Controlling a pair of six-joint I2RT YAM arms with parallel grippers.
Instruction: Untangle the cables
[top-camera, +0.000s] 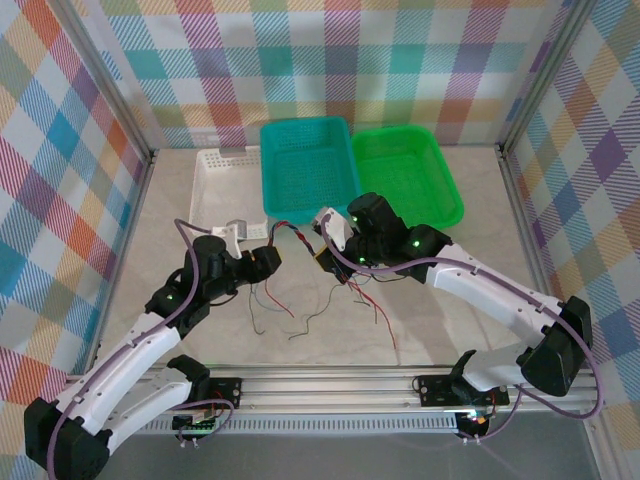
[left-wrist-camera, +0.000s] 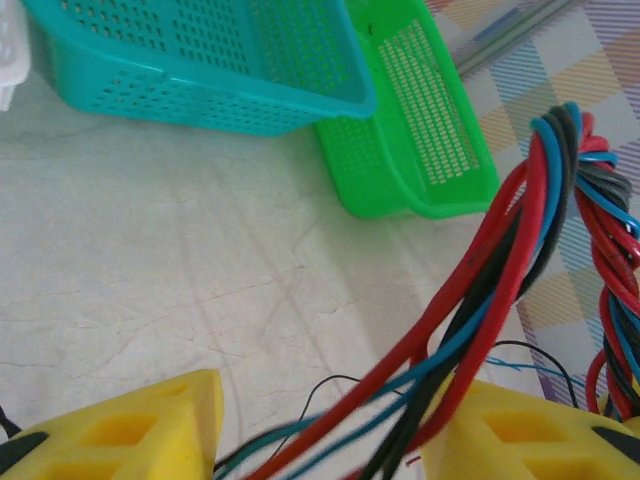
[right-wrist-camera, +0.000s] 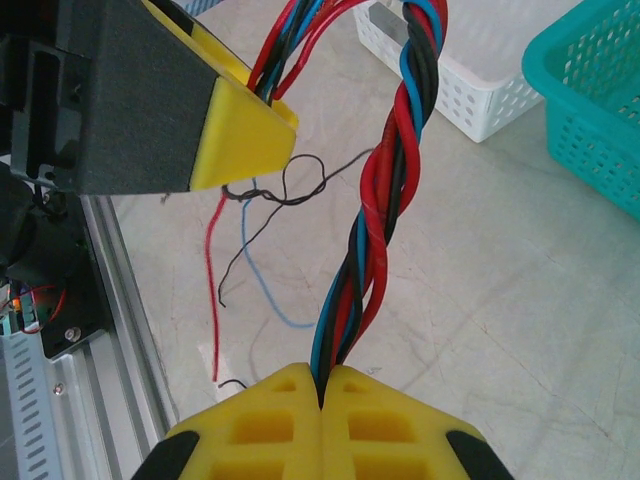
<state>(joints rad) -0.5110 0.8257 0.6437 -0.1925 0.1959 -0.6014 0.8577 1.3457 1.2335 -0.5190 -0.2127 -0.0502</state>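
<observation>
The cables (top-camera: 296, 240) are thin red, blue and black wires twisted into a bundle held above the table between both grippers. Their loose ends (top-camera: 300, 312) trail onto the tabletop. My right gripper (right-wrist-camera: 322, 385) is shut on the twisted bundle (right-wrist-camera: 375, 220), which rises from between its yellow fingers. My left gripper (left-wrist-camera: 320, 430) is open, its yellow fingers (left-wrist-camera: 150, 430) wide apart. The cables (left-wrist-camera: 500, 260) run through the gap, close against its right finger. From above, the left gripper (top-camera: 262, 258) and right gripper (top-camera: 325, 255) face each other closely.
A teal basket (top-camera: 308, 165), a green basket (top-camera: 405, 175) and a white basket (top-camera: 225, 185) stand along the back of the table. An aluminium rail (top-camera: 330, 385) runs along the near edge. Checked walls enclose the sides.
</observation>
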